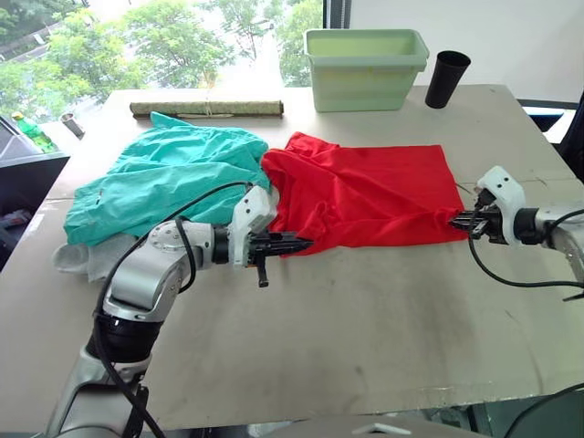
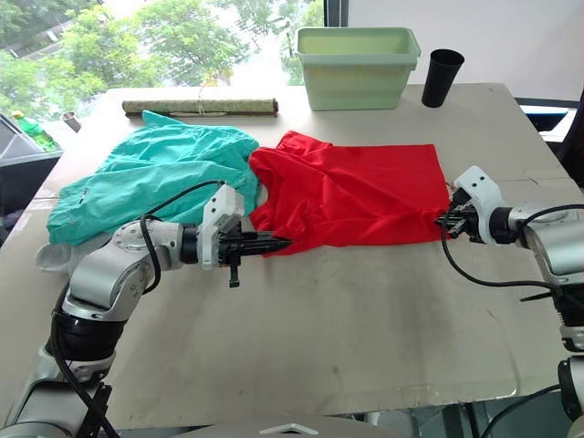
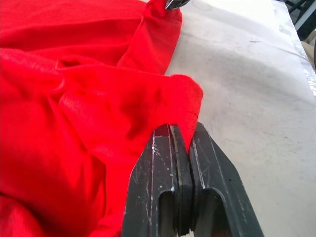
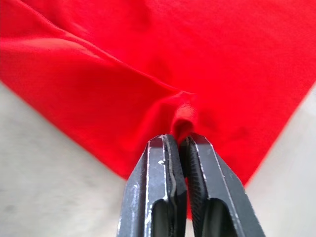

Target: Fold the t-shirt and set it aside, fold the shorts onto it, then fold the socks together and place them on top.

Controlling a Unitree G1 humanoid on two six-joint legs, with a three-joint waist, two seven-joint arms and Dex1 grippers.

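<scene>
Pinching the t-shirt (image 1: 365,196) on its near edge, the left gripper (image 1: 297,245) and right gripper (image 1: 462,219) each squeeze one red corner. It lies across the middle of the frame, stretched sideways between them, its far edge beyond both.

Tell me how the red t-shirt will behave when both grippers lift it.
The t-shirt lies wrinkled, so it will probably sag between the left gripper and the right gripper. Each pinches only a small bunch of cloth, so it may slip. It looks thin, likely light.
</scene>
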